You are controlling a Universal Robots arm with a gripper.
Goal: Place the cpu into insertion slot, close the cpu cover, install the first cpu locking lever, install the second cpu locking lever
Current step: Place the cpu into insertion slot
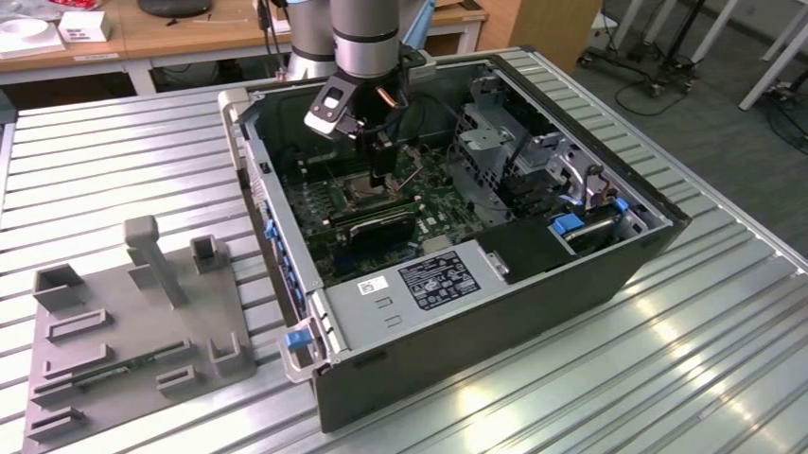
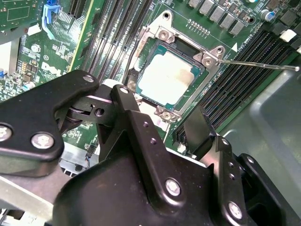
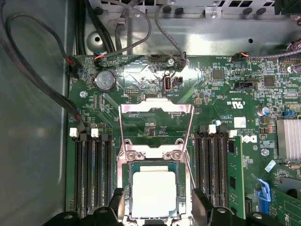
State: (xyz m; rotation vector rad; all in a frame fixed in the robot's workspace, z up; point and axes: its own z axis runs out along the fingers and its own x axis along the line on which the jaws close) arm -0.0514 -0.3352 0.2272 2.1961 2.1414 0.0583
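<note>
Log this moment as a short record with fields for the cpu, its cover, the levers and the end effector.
cpu: lies flat in the socket, pale top up
cpu cover: open, tilted up off the socket, hinged at one edge
locking lever: thin rod jutting free beside the socket, not latched
end effector: open, one finger on either side of the cpu, down inside the computer case

A pale silvery-tan cpu (image 3: pixel 154 194) is shown against a green motherboard (image 3: pixel 216 94); the cpu cover (image 3: pixel 155 109) is silver, the fingers (image 2: pixel 200 129) black, the table (image 1: pixel 114 161) ribbed grey.
</note>
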